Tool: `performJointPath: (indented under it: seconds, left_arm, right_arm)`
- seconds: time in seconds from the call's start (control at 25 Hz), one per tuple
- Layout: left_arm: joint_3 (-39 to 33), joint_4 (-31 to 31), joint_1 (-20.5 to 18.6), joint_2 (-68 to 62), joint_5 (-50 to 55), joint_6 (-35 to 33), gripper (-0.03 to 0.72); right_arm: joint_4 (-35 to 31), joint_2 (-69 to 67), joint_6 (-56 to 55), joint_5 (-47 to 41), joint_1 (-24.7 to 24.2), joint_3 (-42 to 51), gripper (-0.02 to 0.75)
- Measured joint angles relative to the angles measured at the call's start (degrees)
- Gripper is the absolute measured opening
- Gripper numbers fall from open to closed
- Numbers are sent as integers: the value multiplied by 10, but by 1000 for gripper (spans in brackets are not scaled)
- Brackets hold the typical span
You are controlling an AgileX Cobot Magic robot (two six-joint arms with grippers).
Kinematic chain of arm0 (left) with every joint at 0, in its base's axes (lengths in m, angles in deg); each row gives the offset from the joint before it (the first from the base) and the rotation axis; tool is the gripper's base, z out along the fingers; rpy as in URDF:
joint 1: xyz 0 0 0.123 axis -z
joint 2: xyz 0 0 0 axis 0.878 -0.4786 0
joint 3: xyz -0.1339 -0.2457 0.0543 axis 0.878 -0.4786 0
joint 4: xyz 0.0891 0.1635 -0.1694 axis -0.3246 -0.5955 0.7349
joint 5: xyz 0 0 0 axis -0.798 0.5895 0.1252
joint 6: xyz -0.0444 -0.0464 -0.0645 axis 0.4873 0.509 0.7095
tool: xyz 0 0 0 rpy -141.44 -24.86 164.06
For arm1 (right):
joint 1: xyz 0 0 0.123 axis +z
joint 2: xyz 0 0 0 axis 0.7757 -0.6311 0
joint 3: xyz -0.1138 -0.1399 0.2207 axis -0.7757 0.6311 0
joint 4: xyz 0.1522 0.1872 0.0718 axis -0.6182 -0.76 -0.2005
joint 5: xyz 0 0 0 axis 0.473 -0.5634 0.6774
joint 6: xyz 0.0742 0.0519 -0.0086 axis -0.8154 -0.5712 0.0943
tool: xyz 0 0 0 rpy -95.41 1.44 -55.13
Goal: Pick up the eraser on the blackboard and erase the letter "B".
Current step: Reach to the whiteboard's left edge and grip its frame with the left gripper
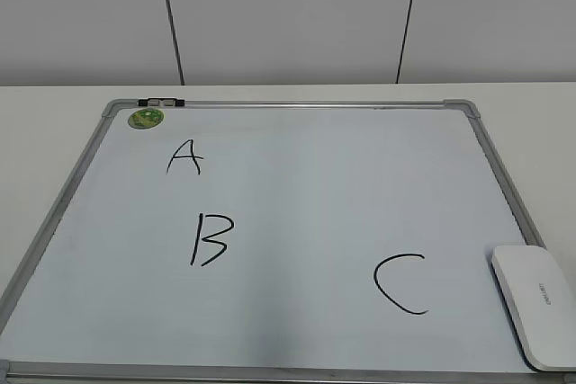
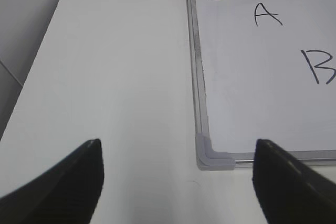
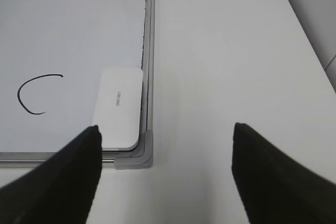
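The blackboard (image 1: pixel 297 222) is a white board with a silver frame, lying flat on the table. The black letter "B" (image 1: pixel 211 238) is at its left middle; it also shows in the left wrist view (image 2: pixel 320 66). The white eraser (image 1: pixel 536 303) lies on the board's near right corner; the right wrist view shows it (image 3: pixel 118 107) beside the frame. My left gripper (image 2: pixel 178 174) is open and empty, above the table by the board's near left corner. My right gripper (image 3: pixel 165 163) is open and empty, above the table by the board's near right corner, short of the eraser. Neither gripper shows in the exterior view.
The letters "A" (image 1: pixel 184 157) and "C" (image 1: pixel 400 283) are also on the board. A round green magnet (image 1: pixel 146 118) sits at the far left corner next to a metal clip (image 1: pixel 160 102). White tabletop (image 2: pixel 115 77) surrounds the board; a wall stands behind.
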Motion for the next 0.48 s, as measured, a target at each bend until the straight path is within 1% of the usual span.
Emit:
performJointPath:
  seconds: [0.48]
  left_arm:
    - [0, 0, 0, 0, 0, 0, 652]
  right_arm:
    - [0, 0, 0, 0, 0, 0, 592]
